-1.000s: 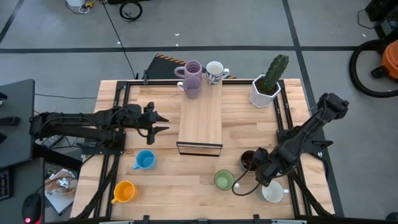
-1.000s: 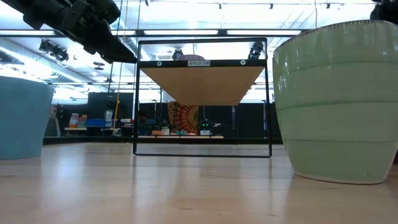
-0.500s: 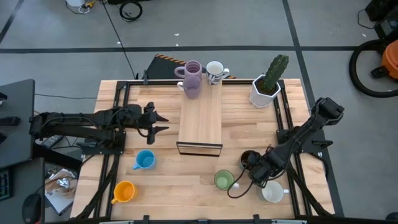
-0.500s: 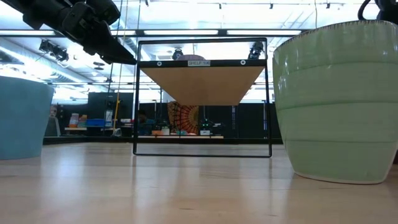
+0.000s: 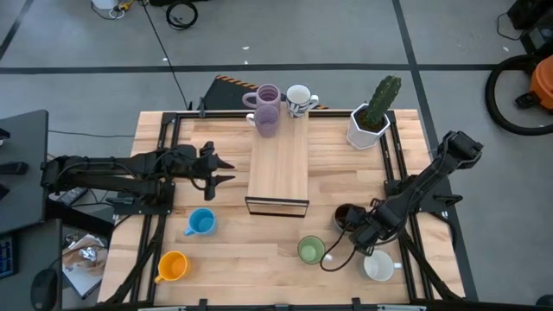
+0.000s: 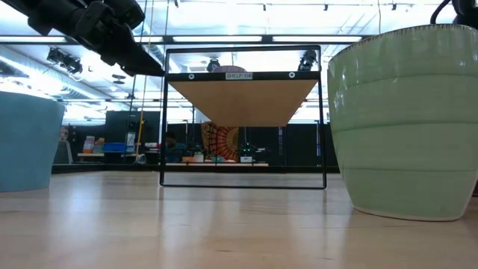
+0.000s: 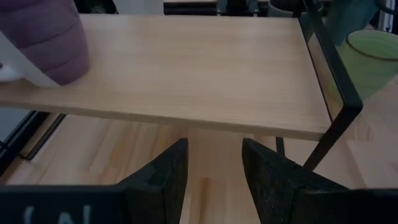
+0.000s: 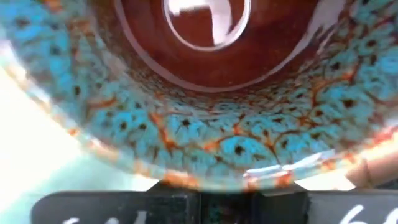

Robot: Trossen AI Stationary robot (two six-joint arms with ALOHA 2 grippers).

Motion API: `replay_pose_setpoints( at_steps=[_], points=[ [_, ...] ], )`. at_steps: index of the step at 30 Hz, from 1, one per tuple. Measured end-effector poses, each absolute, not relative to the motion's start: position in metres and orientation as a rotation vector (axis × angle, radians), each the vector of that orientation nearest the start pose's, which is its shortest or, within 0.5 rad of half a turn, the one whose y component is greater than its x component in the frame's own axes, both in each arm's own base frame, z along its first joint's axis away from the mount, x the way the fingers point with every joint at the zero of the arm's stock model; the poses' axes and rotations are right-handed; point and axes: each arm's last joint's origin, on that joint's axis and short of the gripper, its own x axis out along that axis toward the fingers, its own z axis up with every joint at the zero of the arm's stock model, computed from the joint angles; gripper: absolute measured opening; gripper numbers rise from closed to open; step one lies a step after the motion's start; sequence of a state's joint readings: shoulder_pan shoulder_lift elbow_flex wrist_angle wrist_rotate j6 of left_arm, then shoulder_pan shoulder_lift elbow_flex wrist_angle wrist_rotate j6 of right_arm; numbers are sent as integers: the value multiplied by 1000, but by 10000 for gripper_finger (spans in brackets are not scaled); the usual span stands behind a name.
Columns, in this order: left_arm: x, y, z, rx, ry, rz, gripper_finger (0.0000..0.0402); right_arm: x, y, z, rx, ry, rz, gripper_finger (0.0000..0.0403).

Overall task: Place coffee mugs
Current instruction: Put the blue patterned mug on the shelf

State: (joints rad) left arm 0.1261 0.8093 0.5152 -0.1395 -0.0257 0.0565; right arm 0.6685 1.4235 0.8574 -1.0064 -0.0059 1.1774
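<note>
High view: right hand point(image 5: 362, 233) at brown mug point(image 5: 346, 219)

Mugs counted from the high view: eight in all. Two lilac mugs point(image 5: 267, 108), apparently stacked one in the other, though the overhead angle leaves that unsure. Two white mugs, one point(image 5: 298, 98) on the shelf, one point(image 5: 378, 266) on the table. One blue mug point(image 5: 201, 222). One orange mug point(image 5: 173, 265). One green mug point(image 5: 311, 250). One dark brown mug point(image 5: 346, 219). One wooden shelf point(image 5: 279, 164). One cactus planter point(image 5: 371, 117). Two robot arms.
</note>
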Motion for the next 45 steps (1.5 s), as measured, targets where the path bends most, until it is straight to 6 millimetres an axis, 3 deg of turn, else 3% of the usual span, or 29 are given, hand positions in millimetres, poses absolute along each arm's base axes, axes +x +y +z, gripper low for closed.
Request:
replay_pose_setpoints(
  at_steps=[10, 19, 26, 34, 45],
  points=[
    [179, 36, 264, 66, 324, 222, 157, 161, 96, 209, 390, 1435, -446, 49],
    [175, 51, 276, 50, 303, 309, 157, 168, 55, 224, 360, 1345, -428, 49],
    [169, 58, 317, 52, 287, 340, 157, 168, 25, 236, 361, 1303, -438, 49],
    [164, 62, 344, 72, 207, 286, 157, 169, 0, 275, 307, 1276, -479, 49],
    [152, 84, 356, 87, 174, 358, 157, 169, -29, 322, 251, 1201, -477, 49]
  ],
)
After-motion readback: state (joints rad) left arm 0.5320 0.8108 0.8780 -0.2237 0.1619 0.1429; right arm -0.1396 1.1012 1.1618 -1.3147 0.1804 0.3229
